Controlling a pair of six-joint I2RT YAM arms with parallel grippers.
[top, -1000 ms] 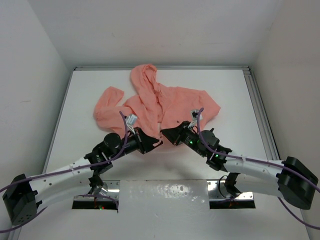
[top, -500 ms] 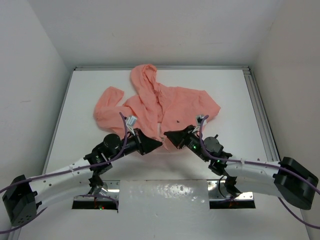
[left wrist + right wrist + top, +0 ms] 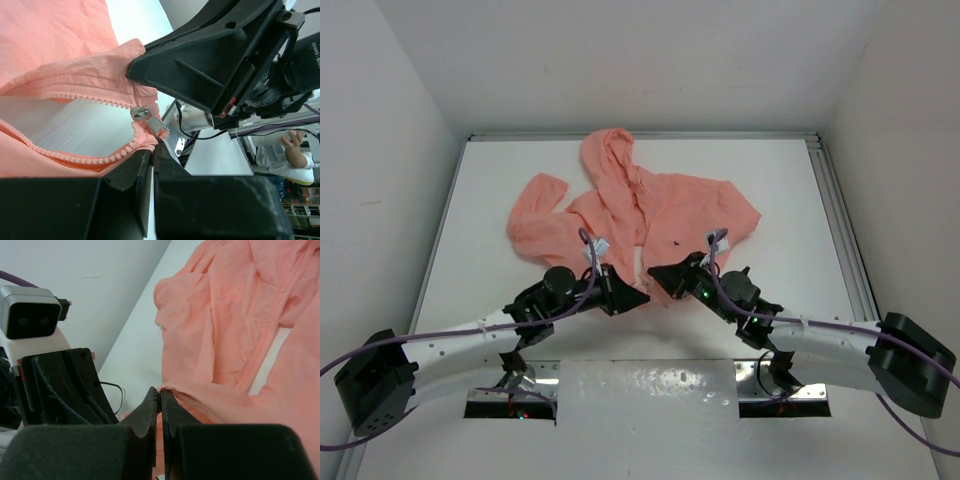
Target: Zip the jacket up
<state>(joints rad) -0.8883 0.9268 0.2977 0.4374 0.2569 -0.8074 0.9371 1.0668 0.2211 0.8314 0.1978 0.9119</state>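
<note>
White walls [image 3: 620,60] close round a white table [image 3: 790,190]. On it the jacket [image 3: 670,205] lies spread from the middle toward 12 o'clock, with its hood [image 3: 605,150] at 12 and its hem at 6. The front is open all the way up.

Both hands sit at the hem, nearly tip to tip. The left hand [image 3: 638,298] comes in from 8 o'clock, and its fingers are clamped together on the hem edge just under the slider. Whether they also pinch the pull tab, I cannot tell. The right hand [image 3: 655,274] comes in from 4 o'clock and is closed tight on a fold of the hem on the other front panel.

In the left wrist view the 2 rows of teeth [image 3: 90,97] run together at the slider [image 3: 140,113], with the tab [image 3: 156,126] hanging toward the left fingers. So the zipper base looks seated and no zipping has been done.

The step in hand appears to be bracing the hem. Next, 1 hand should keep the base taut while the other takes the tab and draws it toward 12 o'clock. The pull has to run straight along the teeth, or the thin fabric may bunch or catch.
</note>
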